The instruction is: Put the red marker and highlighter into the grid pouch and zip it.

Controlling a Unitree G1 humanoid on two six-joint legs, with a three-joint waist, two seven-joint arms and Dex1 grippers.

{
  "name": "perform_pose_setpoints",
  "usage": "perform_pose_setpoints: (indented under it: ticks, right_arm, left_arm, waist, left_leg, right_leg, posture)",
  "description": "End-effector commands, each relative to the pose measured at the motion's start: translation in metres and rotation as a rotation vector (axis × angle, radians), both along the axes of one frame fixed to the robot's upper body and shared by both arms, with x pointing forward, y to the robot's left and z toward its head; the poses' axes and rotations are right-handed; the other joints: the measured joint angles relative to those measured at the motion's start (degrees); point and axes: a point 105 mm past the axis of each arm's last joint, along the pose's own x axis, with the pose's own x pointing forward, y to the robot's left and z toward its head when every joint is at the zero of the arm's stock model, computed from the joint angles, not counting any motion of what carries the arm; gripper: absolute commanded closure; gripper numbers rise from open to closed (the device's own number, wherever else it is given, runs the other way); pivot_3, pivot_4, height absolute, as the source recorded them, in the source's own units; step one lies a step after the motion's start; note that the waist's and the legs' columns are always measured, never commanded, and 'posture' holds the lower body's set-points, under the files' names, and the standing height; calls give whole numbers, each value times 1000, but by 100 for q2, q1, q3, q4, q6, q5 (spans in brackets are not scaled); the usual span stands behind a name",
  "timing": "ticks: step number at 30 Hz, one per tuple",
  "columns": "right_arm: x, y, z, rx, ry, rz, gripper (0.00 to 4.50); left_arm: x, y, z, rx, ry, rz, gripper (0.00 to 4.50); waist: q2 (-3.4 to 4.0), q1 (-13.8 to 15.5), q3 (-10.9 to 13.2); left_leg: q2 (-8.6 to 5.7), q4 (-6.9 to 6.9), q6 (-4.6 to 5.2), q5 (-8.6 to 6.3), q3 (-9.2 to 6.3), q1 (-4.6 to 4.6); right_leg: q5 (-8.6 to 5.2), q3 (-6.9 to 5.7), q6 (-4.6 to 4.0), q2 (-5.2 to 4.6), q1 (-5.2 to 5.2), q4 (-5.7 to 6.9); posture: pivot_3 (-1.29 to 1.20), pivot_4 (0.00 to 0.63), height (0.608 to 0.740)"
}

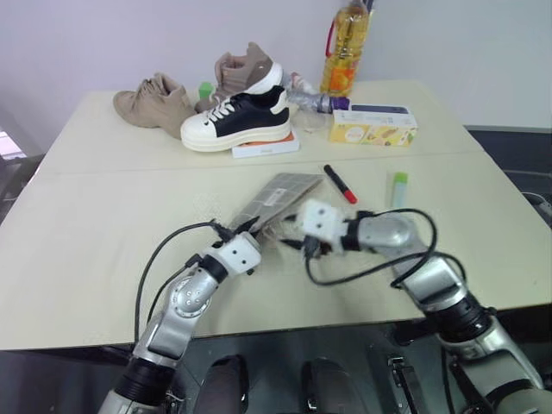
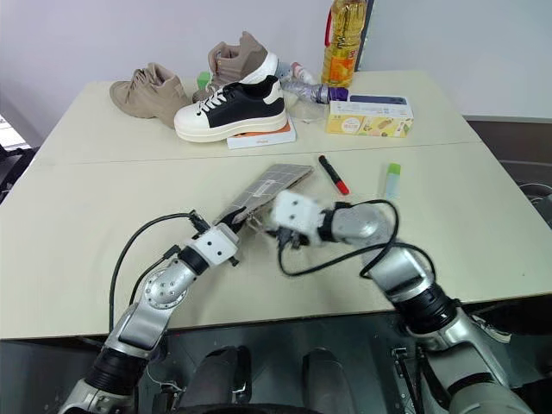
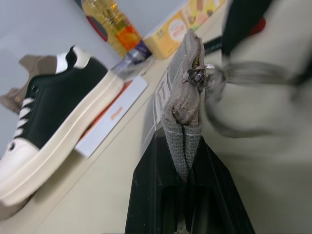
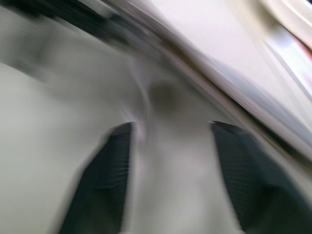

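Head view: beige table (image 1: 103, 224), white wall; left gripper (image 3: 187, 161) clamps grid pouch (image 1: 280, 197); right gripper (image 4: 170, 170) spread.

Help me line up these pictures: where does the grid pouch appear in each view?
Left eye: the grid pouch lies centre, by the left hand.
Right eye: centre.
Left wrist: centre, its end pinched between the fingers.
Right wrist: too blurred to tell.
Shared landmark: the black-and-white sneaker.
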Motion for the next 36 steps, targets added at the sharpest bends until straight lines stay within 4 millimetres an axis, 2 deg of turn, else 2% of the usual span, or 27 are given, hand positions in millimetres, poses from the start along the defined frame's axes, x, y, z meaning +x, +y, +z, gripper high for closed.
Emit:
perform_pose_setpoints:
  ticks: [1,5,7,15,17,19,21,24,27,31,36]
  right_arm:
    - [28,-38,13,134,3,-234,1666]
    - [62,-74,11,207,13,-503,1666]
    - [75,-84,5,255,41,-597,1666]
    - [104,-92,-21,346,119,-737,1666]
    - [106,-92,-22,382,141,-741,2182]
    - [107,-91,-20,396,142,-730,3012]
    - [106,-90,-17,396,127,-706,4105]
    - [102,-86,-2,351,42,-619,4146]
    - [89,-85,18,225,-104,-487,4146]
    - [55,-80,44,142,-219,-266,4146]
    - [25,-74,53,80,-234,-130,4146]
  left_arm:
    - [-7,15,15,-31,-56,4,4500]
    - [-10,25,14,-24,-45,8,4500]
    - [-9,28,15,-19,-46,15,4500]
    - [-8,25,17,-29,-50,11,4500]
    - [-8,25,17,-42,-46,16,4500]
    - [-9,26,17,-58,-41,24,4500]
    - [-9,28,18,-72,-38,30,4500]
    - [-8,30,22,-102,-39,37,4500]
    - [-7,31,32,-162,-52,29,4500]
    - [-5,29,47,-271,-56,-2,4500]
    - [-4,22,48,-302,-26,-54,4500]
  waist:
    - [0,-16,0]
    - [1,-17,0]
    - [1,-27,0]
    - [2,-16,1]
    - [2,-21,1]
    - [2,-19,1]
    - [2,-20,1]
    - [3,-20,1]
    - [7,8,4]
    - [7,8,4]
    - [7,-21,4]
  left_leg:
    - [3,-3,0,0,2,1]
    - [14,-4,0,0,4,2]
    - [13,-3,0,0,6,1]
    - [5,-8,0,0,35,-3]
    - [6,-7,0,0,37,-2]
    - [7,-6,0,0,37,-2]
    - [9,-7,0,0,36,-2]
    - [11,-8,0,0,36,-3]
    - [14,-8,0,0,34,-7]
    - [13,-5,0,0,31,-16]
    - [14,-2,0,0,30,-10]
  right_leg:
    - [0,2,0,1,-1,0]
    - [1,2,-1,8,-3,1]
    - [1,2,-2,10,-4,1]
    - [4,5,3,13,-8,0]
    - [10,5,13,15,-8,1]
    - [10,5,13,16,-8,1]
    - [10,5,13,16,-8,0]
    - [11,6,14,16,-10,1]
    - [11,6,14,17,-11,0]
    - [13,6,19,16,-15,-4]
    - [16,7,24,29,-12,-4]
  posture:
    - [0,150,740]
    - [0,150,740]
    - [0,150,740]
    - [0,150,740]
    - [0,150,740]
    - [0,150,740]
    - [0,150,740]
    - [0,150,740]
    - [0,150,740]
    - [0,150,740]
    - [0,150,740]
